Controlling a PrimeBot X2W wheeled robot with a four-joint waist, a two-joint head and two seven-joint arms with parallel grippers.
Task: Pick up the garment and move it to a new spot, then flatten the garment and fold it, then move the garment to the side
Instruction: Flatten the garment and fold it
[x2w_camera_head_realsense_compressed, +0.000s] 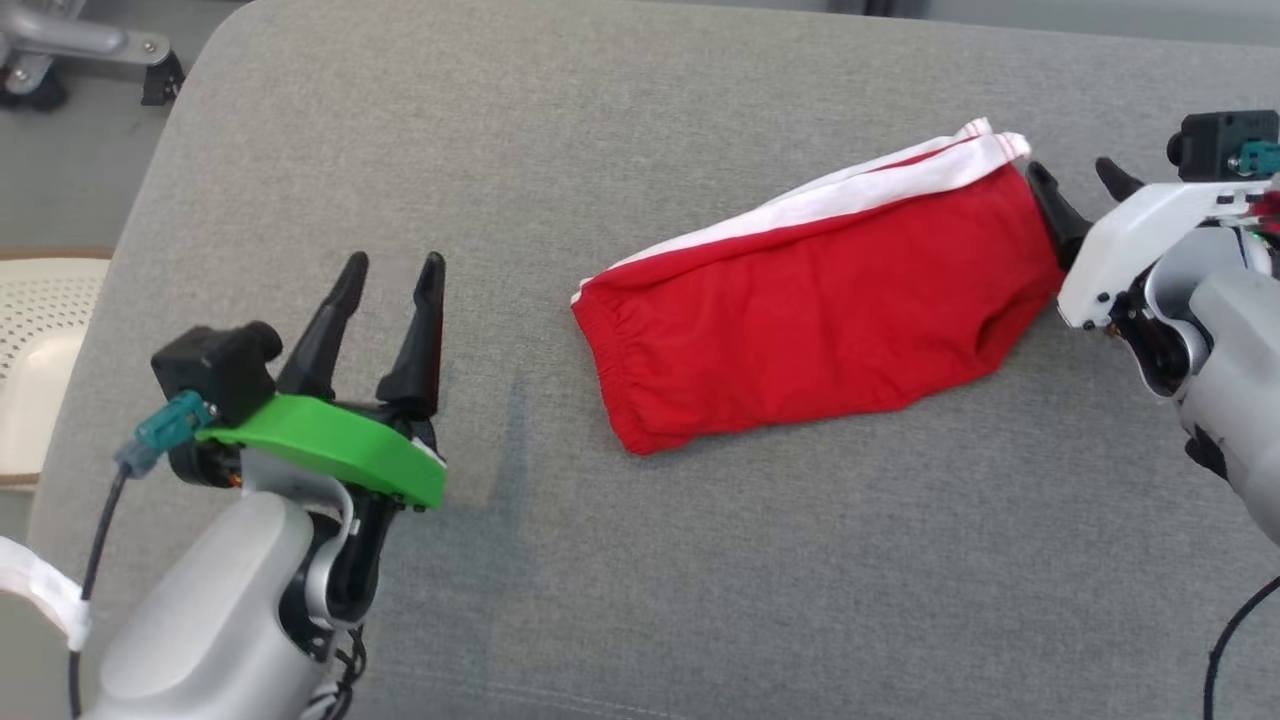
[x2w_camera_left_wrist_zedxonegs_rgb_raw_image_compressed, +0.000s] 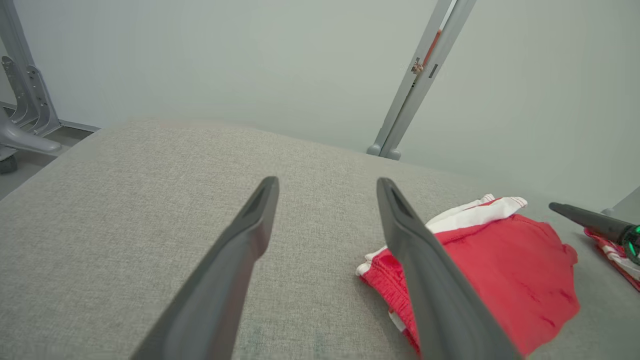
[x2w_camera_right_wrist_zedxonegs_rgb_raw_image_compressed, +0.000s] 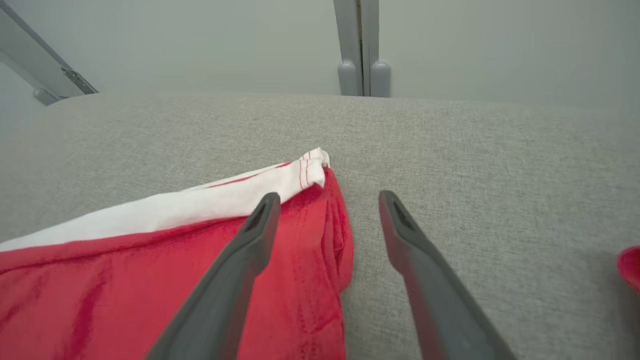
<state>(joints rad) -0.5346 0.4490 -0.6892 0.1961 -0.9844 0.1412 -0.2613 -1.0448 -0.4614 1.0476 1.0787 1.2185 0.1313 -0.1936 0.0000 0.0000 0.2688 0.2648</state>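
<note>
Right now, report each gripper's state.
Left gripper: open, empty, clear of the red shorts.
Right gripper: open, gripping nothing, at the shorts' edge.

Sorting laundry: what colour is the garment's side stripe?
White stripe on red garment; head view.

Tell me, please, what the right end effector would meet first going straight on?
Probably the garment: the open right end effector straddles its edge, partly over red cloth. Height is low.
</note>
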